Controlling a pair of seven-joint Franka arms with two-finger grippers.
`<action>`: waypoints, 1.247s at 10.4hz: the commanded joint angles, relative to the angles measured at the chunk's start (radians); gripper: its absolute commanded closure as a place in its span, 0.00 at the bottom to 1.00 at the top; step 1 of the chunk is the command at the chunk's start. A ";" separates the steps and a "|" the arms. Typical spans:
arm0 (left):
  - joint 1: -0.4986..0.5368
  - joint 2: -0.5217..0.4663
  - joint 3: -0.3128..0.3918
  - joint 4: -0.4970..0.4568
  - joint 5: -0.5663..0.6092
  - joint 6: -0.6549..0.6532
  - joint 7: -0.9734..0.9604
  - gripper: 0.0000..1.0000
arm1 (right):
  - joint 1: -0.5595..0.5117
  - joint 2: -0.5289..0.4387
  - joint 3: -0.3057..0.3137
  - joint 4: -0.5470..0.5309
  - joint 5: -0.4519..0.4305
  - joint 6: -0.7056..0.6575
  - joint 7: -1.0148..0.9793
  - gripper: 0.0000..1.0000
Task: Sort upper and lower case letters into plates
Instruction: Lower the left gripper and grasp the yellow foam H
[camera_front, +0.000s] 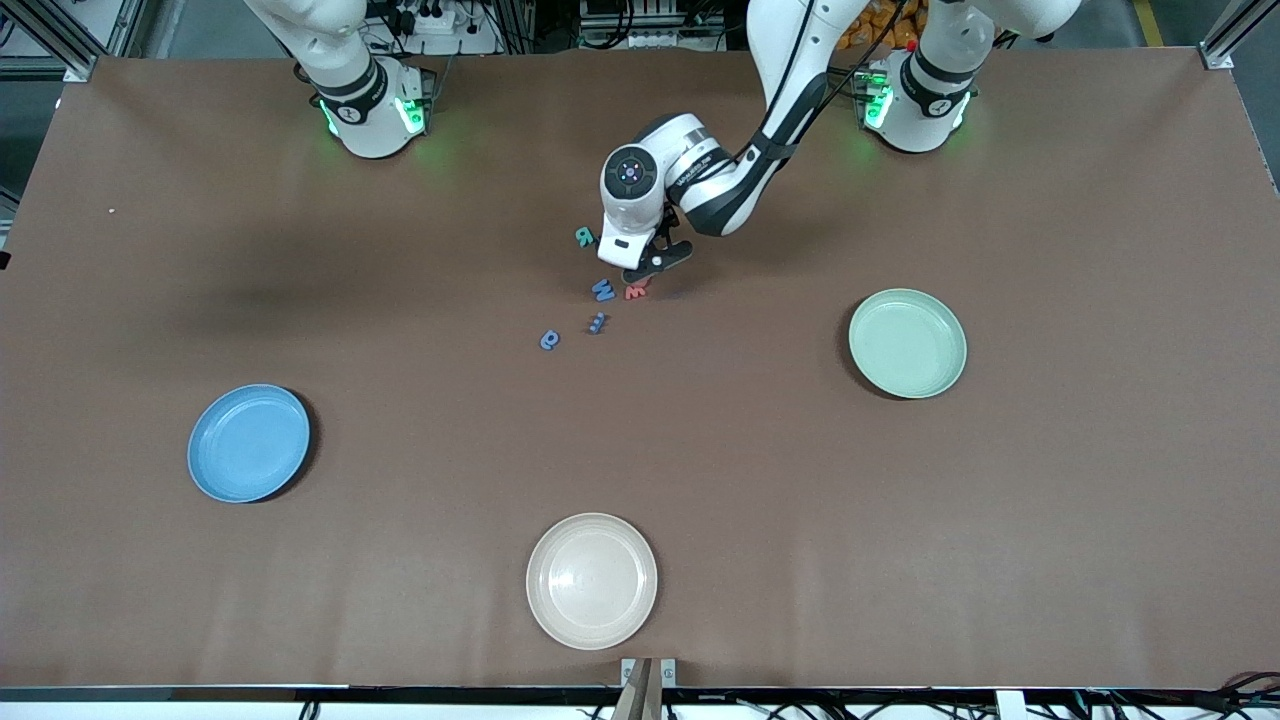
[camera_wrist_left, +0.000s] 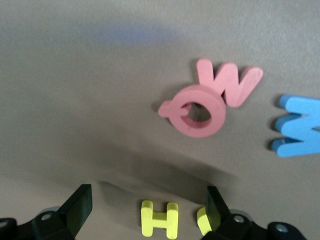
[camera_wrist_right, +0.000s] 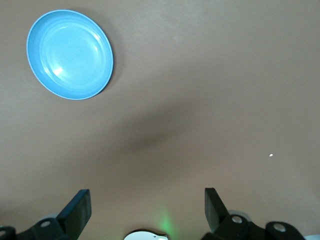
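the left gripper (camera_front: 655, 268) is low over the cluster of letters near the middle of the table (camera_front: 150, 250), toward the edge where the robot bases stand. its fingers (camera_wrist_left: 80, 205) are spread wide and grip nothing. in the left wrist view a yellow h (camera_wrist_left: 159, 219) lies on the table between the fingers, with a second yellow letter (camera_wrist_left: 202, 221) against one finger, mostly hidden. ahead of the fingers lies a red q (camera_wrist_left: 197, 111) with a red w (camera_wrist_left: 229, 81) touching it, and a blue w (camera_wrist_left: 300, 126) just beside them.

in the front view a teal r (camera_front: 584, 237) sits beside the gripper. two more blue letters, one (camera_front: 597, 322) too small to read and a lower case one (camera_front: 549, 340), lie nearer to the front camera.

the mint green plate (camera_front: 908, 343) rests toward the left arm's end of the table, the sky blue plate (camera_front: 249, 442) toward the right arm's end, both without letters. a cream-white plate (camera_front: 591, 580) sits near the table edge closest to the front camera.

the right gripper (camera_wrist_right: 147, 212) waits high above the table, fingers spread and holding nothing.
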 joint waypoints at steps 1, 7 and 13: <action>-0.021 -0.010 0.001 -0.025 -0.003 0.031 0.015 0.00 | -0.032 -0.013 0.017 -0.004 -0.014 -0.013 0.009 0.00; -0.030 -0.016 0.001 -0.031 -0.003 0.031 0.000 0.22 | -0.049 -0.008 0.017 -0.007 -0.014 -0.006 0.006 0.00; -0.055 -0.008 0.001 -0.020 -0.009 0.033 -0.035 0.29 | -0.050 -0.007 0.017 -0.010 -0.010 -0.010 0.002 0.00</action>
